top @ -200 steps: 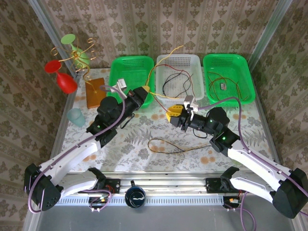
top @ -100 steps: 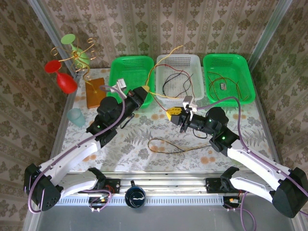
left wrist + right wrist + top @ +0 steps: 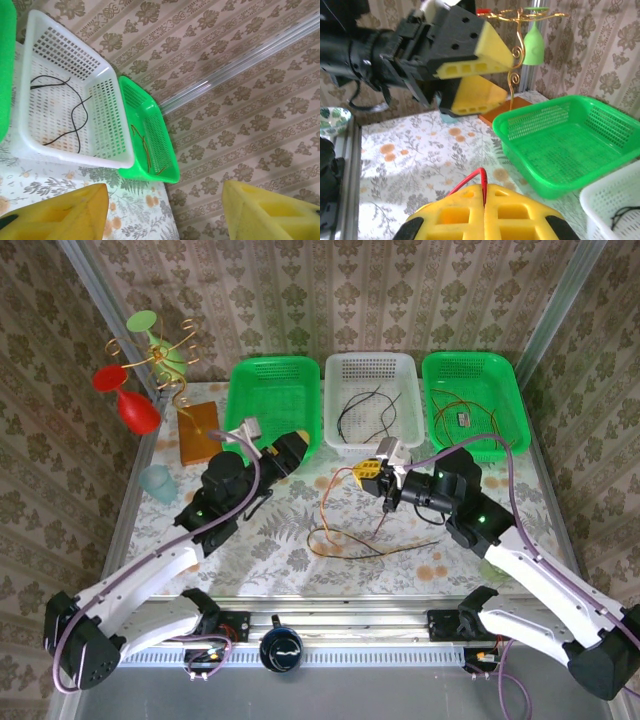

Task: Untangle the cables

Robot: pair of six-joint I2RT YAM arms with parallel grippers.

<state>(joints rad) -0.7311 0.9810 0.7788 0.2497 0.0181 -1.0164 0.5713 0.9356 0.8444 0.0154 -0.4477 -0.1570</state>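
My right gripper (image 3: 368, 473) hangs above the table's middle, shut on a red-orange cable (image 3: 482, 179) that loops out from between its pads. That red cable (image 3: 383, 519) droops to the table, and a yellow-olive cable (image 3: 328, 496) curves down beside it into a loose loop (image 3: 345, 552) on the cloth. My left gripper (image 3: 297, 445) is open with nothing between its yellow fingers (image 3: 60, 212), in front of the left green basket (image 3: 272, 380). A black cable (image 3: 358, 412) lies in the white basket (image 3: 370, 366). More cables (image 3: 462, 416) lie in the right green basket (image 3: 478, 368).
A wire stand with red and green glasses (image 3: 140, 365) on a wooden base (image 3: 198, 430) stands at the back left, with a pale cup (image 3: 157, 483) nearby. The three baskets line the back edge. Patterned walls close in both sides.
My left gripper opened, let go of the yellow cable and drew back. My right gripper shut on the red cable, which now droops to the table.
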